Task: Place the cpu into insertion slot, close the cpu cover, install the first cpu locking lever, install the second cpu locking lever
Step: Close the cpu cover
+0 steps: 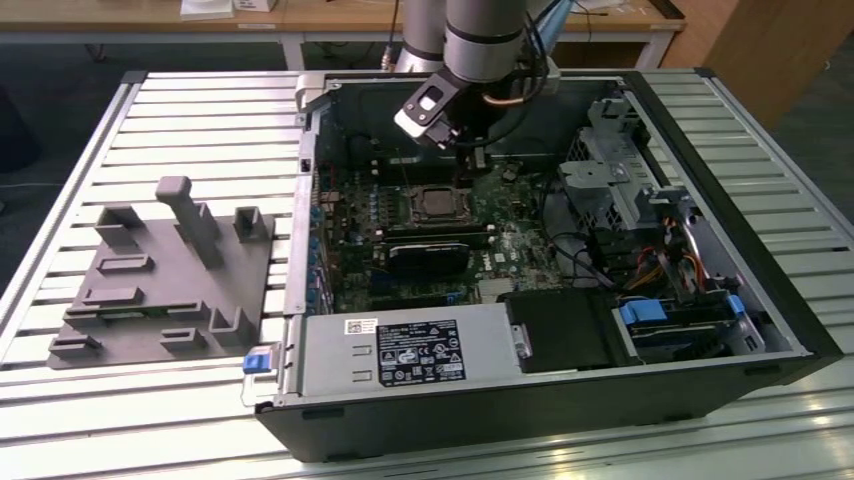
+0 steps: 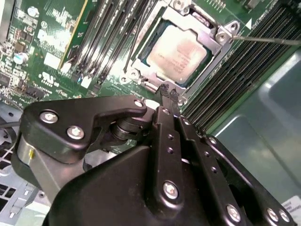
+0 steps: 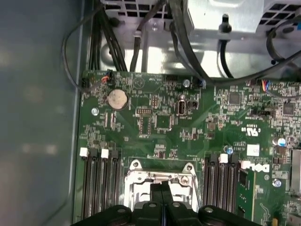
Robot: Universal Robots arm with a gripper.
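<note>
The cpu (image 2: 176, 52), a pale silvery square, lies in the socket (image 1: 434, 203) on the green motherboard. The cpu cover (image 2: 207, 30), a metal frame, lies flat around it. One thin lever rod (image 2: 268, 40) sticks out sideways from a socket corner, and another lever rod (image 2: 133, 44) runs along the opposite side. My gripper (image 2: 168, 90) is shut with nothing between its black fingers, its tips just above the socket's edge. In the first wrist view the gripper (image 3: 162, 187) hangs over the socket frame. In the exterior view the gripper (image 1: 470, 178) points down just behind the socket.
The open computer case (image 1: 787, 330) lies on a slatted table. A black graphics card (image 1: 430, 252) sits in front of the socket, and memory slots (image 3: 99, 188) flank it. Cables (image 3: 117, 42) and a drive cage (image 1: 614, 190) crowd one side. A grey fixture (image 1: 160, 270) stands on the exterior view's left.
</note>
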